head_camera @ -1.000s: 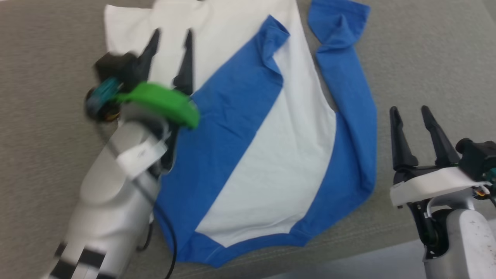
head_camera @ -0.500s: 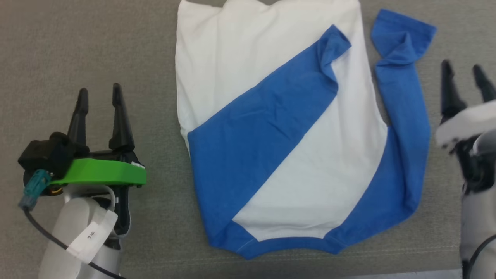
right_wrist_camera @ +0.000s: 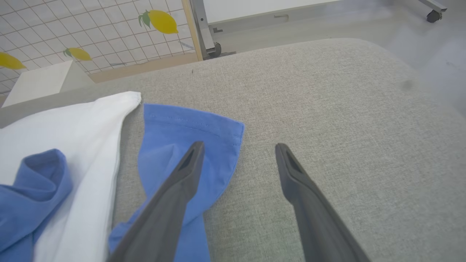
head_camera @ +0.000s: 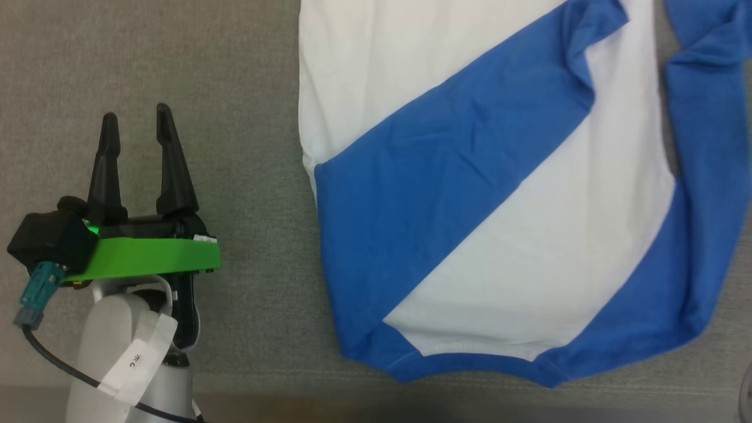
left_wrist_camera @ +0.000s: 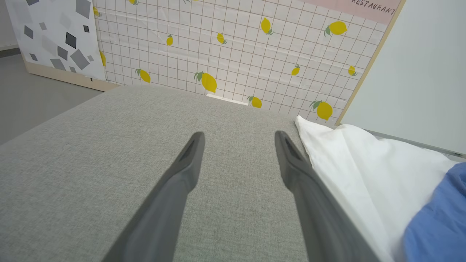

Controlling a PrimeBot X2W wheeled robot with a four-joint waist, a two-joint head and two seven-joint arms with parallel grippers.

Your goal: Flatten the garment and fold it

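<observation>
Withdrawn from over the shirt, left end effector [head_camera: 136, 114] stands beside the garment [head_camera: 470, 176], fingers spread, empty; right end effector [right_wrist_camera: 239, 146] likewise spread, near the loose sleeve cuff [right_wrist_camera: 193, 123]; garment lies on grey counter [head_camera: 235, 88], one sleeve folded across; soft, light, limp; likely best pinched at cuff or hem.

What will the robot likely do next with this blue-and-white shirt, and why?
Probably lower the right gripper and pinch the cuff of the loose blue sleeve. The soft white-and-blue cotton shirt has its other sleeve already laid across its body, while this one lies out sideways, just below the open fingers.
</observation>
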